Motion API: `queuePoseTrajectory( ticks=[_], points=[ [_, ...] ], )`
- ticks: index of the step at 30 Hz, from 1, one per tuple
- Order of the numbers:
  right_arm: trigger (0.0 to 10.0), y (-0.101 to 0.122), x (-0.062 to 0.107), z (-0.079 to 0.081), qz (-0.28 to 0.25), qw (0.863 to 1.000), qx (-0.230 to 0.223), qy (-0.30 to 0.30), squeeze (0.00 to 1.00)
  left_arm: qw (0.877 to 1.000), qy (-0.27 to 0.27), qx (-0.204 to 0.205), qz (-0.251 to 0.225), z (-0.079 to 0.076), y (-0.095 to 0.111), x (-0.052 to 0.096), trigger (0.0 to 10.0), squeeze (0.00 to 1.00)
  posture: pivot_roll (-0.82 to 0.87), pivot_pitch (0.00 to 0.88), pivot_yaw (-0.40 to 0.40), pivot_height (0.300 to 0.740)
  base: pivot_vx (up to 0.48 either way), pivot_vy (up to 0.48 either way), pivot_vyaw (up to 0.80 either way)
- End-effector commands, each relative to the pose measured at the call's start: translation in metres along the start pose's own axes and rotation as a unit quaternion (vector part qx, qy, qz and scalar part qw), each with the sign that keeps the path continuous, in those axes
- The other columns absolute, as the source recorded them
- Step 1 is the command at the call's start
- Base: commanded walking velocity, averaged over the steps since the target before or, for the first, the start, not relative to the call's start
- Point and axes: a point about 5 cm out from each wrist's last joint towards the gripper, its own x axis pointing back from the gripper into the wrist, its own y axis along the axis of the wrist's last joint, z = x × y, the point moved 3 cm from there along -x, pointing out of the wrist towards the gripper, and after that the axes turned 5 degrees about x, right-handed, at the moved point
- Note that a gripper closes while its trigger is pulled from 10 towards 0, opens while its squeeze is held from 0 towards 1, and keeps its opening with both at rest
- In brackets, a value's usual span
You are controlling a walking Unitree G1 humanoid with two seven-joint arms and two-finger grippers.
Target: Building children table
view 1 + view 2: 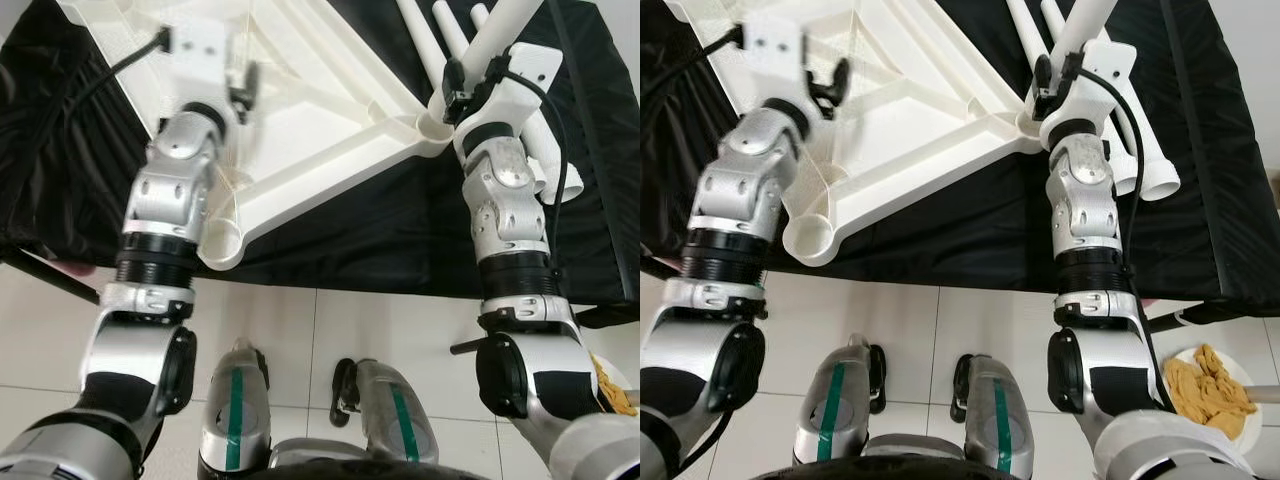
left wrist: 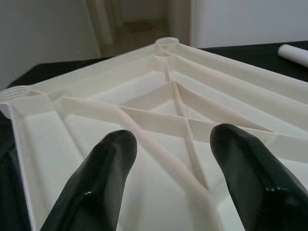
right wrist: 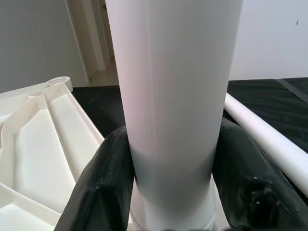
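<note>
A white plastic table top (image 1: 330, 110) lies upside down on a black-covered surface, its ribbed underside facing up. My left gripper (image 2: 173, 144) hovers open just over those ribs near the left side of the top (image 2: 159, 101), with nothing between its fingers. My right gripper (image 3: 173, 139) is shut on a white table leg (image 3: 173, 72). That leg (image 1: 505, 25) stands upright in the top's right corner socket (image 1: 435, 125). The near corner socket (image 1: 222, 240) holds no leg.
Loose white legs (image 1: 445, 40) lie on the black cloth (image 1: 380, 230) behind and right of the top, one beside my right wrist (image 1: 555, 160). White tile floor (image 1: 300, 330) lies in front. A plate with something yellow (image 1: 1210, 390) sits on the floor at right.
</note>
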Motion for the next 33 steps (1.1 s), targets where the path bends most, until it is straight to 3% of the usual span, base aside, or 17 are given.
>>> queuePoseTrajectory(
  ticks=[1, 7, 10, 13, 16, 20, 23, 25, 31, 33],
  points=[
    [10.0, 0.002, 0.001, -0.002, -0.004, 1.0, -0.007, 0.0, 0.0, 0.999, 0.034, -0.008, -0.017, 0.005, 0.004, 0.0, 10.0, 0.0, 0.07, 0.0, -0.033, 0.74, 0.0, 0.0, 0.0],
    [10.0, 0.006, 0.011, 0.004, -0.033, 0.999, 0.015, 0.015, 0.0, 0.999, 0.039, 0.005, -0.025, 0.004, 0.005, 0.004, 10.0, 0.0, 0.07, 0.0, -0.025, 0.74, 0.0, 0.0, 0.0],
    [10.0, 0.007, 0.029, 0.016, -0.058, 0.997, 0.007, 0.044, 0.0, 0.998, 0.049, 0.022, -0.031, -0.001, 0.002, 0.008, 10.0, 0.0, 0.06, 0.0, -0.019, 0.74, 0.0, 0.0, 0.0],
    [10.0, 0.004, 0.038, 0.019, -0.059, 0.997, -0.006, 0.048, 0.0, 0.998, 0.053, 0.025, -0.035, -0.004, 0.001, 0.01, 10.0, 0.0, 0.06, 0.002, -0.018, 0.74, 0.0, 0.0, 0.0],
    [10.0, 0.001, 0.042, 0.019, -0.058, 0.997, -0.007, 0.047, 0.0, 0.998, 0.052, 0.024, -0.037, -0.006, 0.0, 0.012, 10.0, 0.0, 0.06, 0.01, -0.018, 0.74, 0.0, 0.0, 0.0],
    [10.0, 0.005, 0.054, 0.015, -0.074, 0.996, -0.018, 0.041, 0.0, 0.998, 0.029, 0.015, -0.057, -0.02, -0.002, 0.022, 10.0, 0.0, 0.05, 0.024, -0.016, 0.74, 0.0, 0.0, 0.0],
    [10.0, 0.005, 0.054, 0.015, -0.074, 0.996, -0.018, 0.041, 0.0, 0.998, 0.029, 0.015, -0.057, -0.02, -0.002, 0.022, 10.0, 0.0, 0.05, 0.024, -0.016, 0.74, 0.0, 0.0, 0.0],
    [10.0, 0.006, 0.06, 0.011, -0.081, 0.996, -0.019, 0.042, 0.0, 0.997, 0.003, 0.019, -0.068, -0.029, -0.006, 0.032, 10.0, 0.0, 0.04, 0.027, -0.025, 0.74, 0.0, 0.0, 0.0],
    [10.0, 0.001, 0.065, 0.008, -0.082, 0.995, 0.004, 0.047, 0.0, 0.996, 0.009, 0.01, -0.087, -0.027, -0.007, 0.037, 10.0, 0.0, 0.05, 0.027, -0.034, 0.74, 0.0, 0.0, 0.0],
    [10.0, -0.006, 0.067, 0.005, -0.084, 0.995, 0.015, 0.049, 0.0, 0.993, 0.004, 0.039, -0.115, -0.024, -0.006, 0.042, 10.0, 0.0, 0.06, 0.021, -0.043, 0.74, 0.0, 0.0, 0.0]
  ],
)
